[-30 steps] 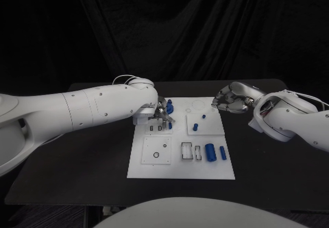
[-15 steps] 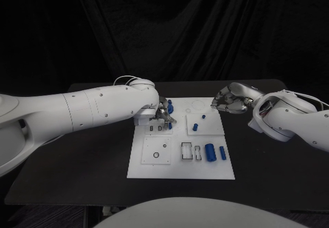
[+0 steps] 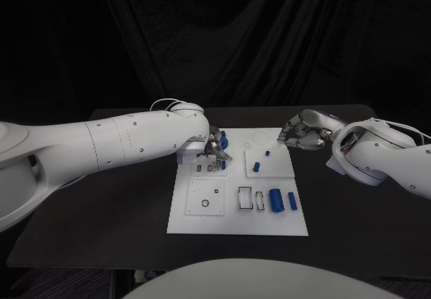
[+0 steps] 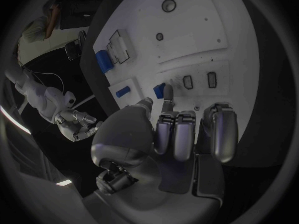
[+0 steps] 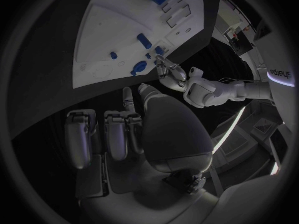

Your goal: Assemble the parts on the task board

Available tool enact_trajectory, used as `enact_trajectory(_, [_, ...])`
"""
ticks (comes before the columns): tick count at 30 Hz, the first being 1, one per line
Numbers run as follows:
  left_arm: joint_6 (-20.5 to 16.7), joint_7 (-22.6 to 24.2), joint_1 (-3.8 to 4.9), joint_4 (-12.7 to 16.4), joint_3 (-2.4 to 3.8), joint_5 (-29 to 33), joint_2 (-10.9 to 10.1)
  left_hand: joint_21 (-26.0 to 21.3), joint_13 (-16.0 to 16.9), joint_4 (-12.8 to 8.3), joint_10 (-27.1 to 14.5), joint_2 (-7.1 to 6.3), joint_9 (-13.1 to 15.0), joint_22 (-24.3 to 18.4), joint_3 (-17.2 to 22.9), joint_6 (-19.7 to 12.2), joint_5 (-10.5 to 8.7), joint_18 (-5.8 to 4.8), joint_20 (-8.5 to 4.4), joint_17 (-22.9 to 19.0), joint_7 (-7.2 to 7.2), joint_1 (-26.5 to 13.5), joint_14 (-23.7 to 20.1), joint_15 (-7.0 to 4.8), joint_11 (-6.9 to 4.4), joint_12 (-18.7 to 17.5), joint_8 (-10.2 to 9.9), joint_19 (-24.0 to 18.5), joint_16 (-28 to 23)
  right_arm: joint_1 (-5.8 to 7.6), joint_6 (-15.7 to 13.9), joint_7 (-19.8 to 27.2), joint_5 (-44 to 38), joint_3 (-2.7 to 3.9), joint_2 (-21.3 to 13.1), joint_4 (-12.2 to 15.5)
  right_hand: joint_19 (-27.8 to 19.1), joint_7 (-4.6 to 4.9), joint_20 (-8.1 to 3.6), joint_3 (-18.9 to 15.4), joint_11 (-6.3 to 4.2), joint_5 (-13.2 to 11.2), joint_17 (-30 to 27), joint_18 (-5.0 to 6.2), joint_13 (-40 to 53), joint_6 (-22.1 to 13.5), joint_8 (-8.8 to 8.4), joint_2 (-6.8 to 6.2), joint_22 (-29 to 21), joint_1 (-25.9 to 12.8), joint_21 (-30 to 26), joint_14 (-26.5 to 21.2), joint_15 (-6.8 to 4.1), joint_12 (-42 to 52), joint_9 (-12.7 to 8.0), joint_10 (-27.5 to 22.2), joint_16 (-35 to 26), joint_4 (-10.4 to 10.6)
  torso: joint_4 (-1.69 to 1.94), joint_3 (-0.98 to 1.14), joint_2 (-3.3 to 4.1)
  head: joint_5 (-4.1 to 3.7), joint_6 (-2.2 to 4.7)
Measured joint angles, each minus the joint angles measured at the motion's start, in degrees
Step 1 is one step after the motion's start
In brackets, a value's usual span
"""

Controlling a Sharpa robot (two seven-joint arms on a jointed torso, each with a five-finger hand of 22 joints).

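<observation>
Over the task board — left hand near a blue part (fingers curled).

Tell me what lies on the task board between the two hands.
In the head view, between the left hand and the right hand lies the far end of the task board, with a small blue peg and a blue part on it.

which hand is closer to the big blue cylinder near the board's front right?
Right, though neither is close. The left hand sits over the board's far-left part; the right hand hangs off the far-right corner, nearer to the blue cylinder.
</observation>
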Motion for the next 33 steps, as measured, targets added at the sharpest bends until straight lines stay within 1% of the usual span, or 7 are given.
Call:
enact_trajectory(4, [0.00,0.00,0.00,0.00,0.00,0.00,0.01,0.00,0.00,0.00,0.00,-0.08,-0.04,0.00,0.00,0.00,0.00,0.00,0.00,0.03,0.00,0.39,0.00,0.00,0.00,0.00,-0.13,0.00,0.00,0.00,0.35,-0.12,0.00,0.00,0.06,0.00,0.00,-0.03,0.00,0.00,0.00,0.00,0.00,0.00,0.00,-0.03,0.00,0.00,0.00,0.00,0.00,0.00,0.00,0.00,0.00,0.00,0.00,0.00,-0.01,-0.02,-0.01,0.02,0.00])
enact_trajectory(5, [0.01,0.00,0.00,0.00,0.00,0.00,0.01,-0.10,0.00,-0.01,0.00,-0.08,-0.04,0.00,0.01,0.00,0.00,0.00,0.00,0.04,0.00,0.39,0.00,0.00,0.00,0.00,-0.13,0.00,0.00,0.00,0.45,-0.16,0.00,0.00,0.07,0.00,0.00,-0.20,0.00,0.00,0.00,0.00,0.00,0.01,0.00,-0.20,0.00,0.00,0.00,0.00,0.00,0.00,0.00,0.00,0.00,0.00,0.00,0.00,-0.01,-0.02,-0.01,0.03,0.00])
enact_trajectory(19, [0.09,-0.07,-0.02,-0.05,0.00,0.00,0.16,-0.22,0.00,-0.15,0.00,-0.08,-0.03,0.00,0.16,0.00,0.21,0.00,0.00,0.04,0.00,0.39,0.00,0.00,0.00,0.00,-0.13,0.00,0.00,0.00,1.35,-0.58,0.00,0.00,0.20,0.00,0.00,-0.21,0.00,0.00,0.00,0.00,0.00,0.00,0.00,-0.20,0.00,0.00,0.03,0.00,0.00,0.00,0.00,0.00,0.00,0.00,0.00,0.00,-0.04,-0.05,-0.04,-0.05,0.00])
enact_trajectory(21, [0.12,-0.09,-0.02,-0.05,0.01,0.00,0.17,-0.45,0.00,-0.15,0.00,-0.08,-0.03,0.00,0.15,0.00,0.21,0.00,0.00,0.04,0.00,0.39,0.00,0.00,0.00,0.00,-0.13,0.00,0.00,0.00,1.42,-0.62,0.00,0.00,0.21,0.00,0.00,-0.21,0.00,0.00,0.19,0.00,0.00,0.00,0.00,-0.21,0.00,0.00,0.04,0.00,0.00,0.00,0.00,0.00,-0.01,-0.20,0.00,0.00,-0.05,-0.05,-0.04,-0.12,0.00])
enact_trajectory(26, [0.26,-0.13,-0.04,-0.09,0.01,0.01,0.24,-0.68,0.00,-0.32,0.00,-0.08,-0.03,0.00,0.32,0.00,0.31,0.00,0.00,0.04,0.00,0.39,0.00,0.00,0.00,0.00,-0.34,0.00,0.00,0.00,1.53,-0.67,0.00,0.00,0.20,0.00,0.00,-0.21,0.00,0.00,0.20,0.00,0.00,0.01,0.00,-0.20,0.00,0.00,0.04,0.00,0.00,0.00,0.00,0.00,-0.01,-0.21,0.00,0.00,-0.05,-0.05,-0.04,-0.14,0.00])
enact_trajectory(28, [0.35,-0.15,-0.06,-0.21,0.01,0.01,0.33,-0.73,0.00,-0.41,0.00,-0.31,-0.03,0.00,0.23,0.00,0.46,0.01,0.00,0.03,0.00,0.62,0.00,0.00,0.00,0.00,-0.59,0.00,0.00,0.00,1.55,-0.68,0.00,0.00,0.20,0.00,0.00,-0.21,0.00,0.00,0.20,0.00,0.00,0.01,0.00,-0.20,0.00,0.00,0.04,0.00,-0.02,0.00,0.00,0.00,-0.01,-0.20,0.00,0.00,-0.07,-0.05,-0.04,-0.06,0.00])
enact_trajectory(33, [0.60,-0.19,-0.22,-0.36,0.01,0.01,0.44,-0.73,0.00,-0.65,0.00,-0.19,-0.08,0.00,0.33,0.06,0.46,0.01,0.00,0.03,0.06,0.74,0.00,0.00,0.00,0.00,-0.60,0.00,0.00,0.00,1.57,-0.68,0.00,0.00,0.20,0.00,0.00,-0.20,0.00,0.00,0.21,0.00,0.00,0.01,0.00,-0.20,0.00,0.00,0.03,0.00,-0.23,0.00,0.00,0.00,0.00,-0.20,0.00,0.00,-0.07,-0.06,-0.07,0.01,0.00])
